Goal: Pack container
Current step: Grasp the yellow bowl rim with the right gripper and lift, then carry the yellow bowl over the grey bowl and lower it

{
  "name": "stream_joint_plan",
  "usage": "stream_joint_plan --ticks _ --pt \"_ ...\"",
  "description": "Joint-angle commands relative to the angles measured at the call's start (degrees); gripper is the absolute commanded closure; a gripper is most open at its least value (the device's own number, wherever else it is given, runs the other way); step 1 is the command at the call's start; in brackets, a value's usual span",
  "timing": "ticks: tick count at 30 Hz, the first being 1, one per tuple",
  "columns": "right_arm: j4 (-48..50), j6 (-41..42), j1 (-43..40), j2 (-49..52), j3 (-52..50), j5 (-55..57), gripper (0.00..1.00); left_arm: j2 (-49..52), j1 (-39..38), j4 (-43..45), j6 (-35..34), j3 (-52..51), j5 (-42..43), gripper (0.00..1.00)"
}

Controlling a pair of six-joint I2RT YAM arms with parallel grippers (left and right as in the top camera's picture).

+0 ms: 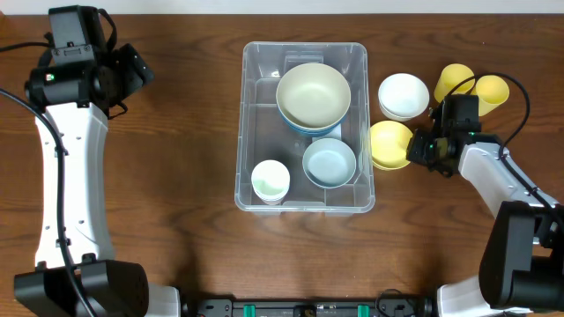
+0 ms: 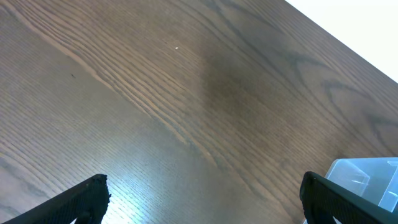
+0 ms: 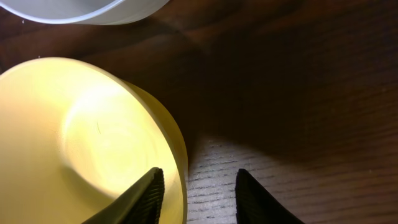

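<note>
- Left gripper (image 2: 205, 180): jaws spread wide, nothing between them. Arm folded at the far-left end of the table (image 1: 176, 176), well apart from the work, wrist camera looking down on bare wood.
- Container (image 1: 258, 119): mid-table, upright, holding a cream bowl (image 1: 313, 92), a pale blue bowl (image 1: 330, 163) and a small white cup (image 1: 270, 180). Probably light, thin-walled and slick, with some flex. If moved, take it by the rim.
- Yellow bowl (image 1: 388, 145): just beside the container's right wall. Looks light, rigid and smooth, so a rim pinch suits.
- Right gripper (image 3: 199, 172): low, forearm angled in from the right. Jaws partly open, apparently straddling that bowl's rim, not clamped on it.
</note>
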Motion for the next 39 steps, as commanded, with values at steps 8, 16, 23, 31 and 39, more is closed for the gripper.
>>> stream_joint_plan --ticks 8,16,23,31,39 --pt "0.20 0.55 -0.46 0.52 -0.74 -0.68 0.53 0.55 0.15 -0.17 0.11 0.52 -0.94 0.02" --pt "4.22 0.55 -0.15 0.52 -3.76 -0.68 0.55 0.55 0.15 -0.17 0.11 0.52 -0.94 0.02" --pt "4.11 0.55 -0.17 0.48 -2.93 -0.87 0.96 0.55 0.15 -0.17 0.11 0.52 -0.94 0.02" --pt "-3.58 0.50 -1.68 -1.55 2.75 -0.46 0.99 0.55 0.15 -0.17 0.11 0.52 -0.94 0.02" --pt "-16.74 -1.22 -2.73 -9.81 10.64 1.90 0.99 0.55 0.15 -0.17 0.11 0.52 -0.94 0.02"
